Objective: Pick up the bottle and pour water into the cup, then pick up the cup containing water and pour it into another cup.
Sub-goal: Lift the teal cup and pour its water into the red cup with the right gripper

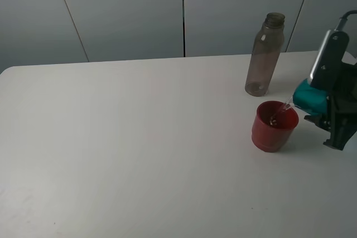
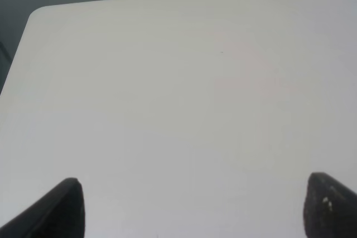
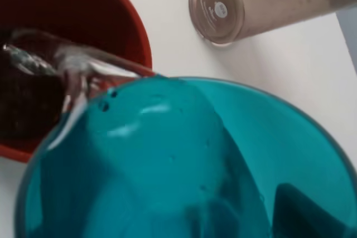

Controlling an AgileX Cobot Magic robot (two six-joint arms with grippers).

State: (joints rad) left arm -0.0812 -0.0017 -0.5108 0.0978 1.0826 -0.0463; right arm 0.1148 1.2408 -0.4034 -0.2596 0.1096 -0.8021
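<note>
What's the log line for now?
step: teal cup pouring into red cup | right gripper: shut on teal cup | left gripper: open | bottle: upright

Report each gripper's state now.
Left gripper: open, holding nothing.
Right gripper: shut on the teal tumbler, tilted and pouring water into the red cup.

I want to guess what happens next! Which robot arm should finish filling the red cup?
Right. The right gripper holds the teal cup tipped over the red cup, with water streaming in. The left gripper hangs open above the table, holding nothing.
</note>
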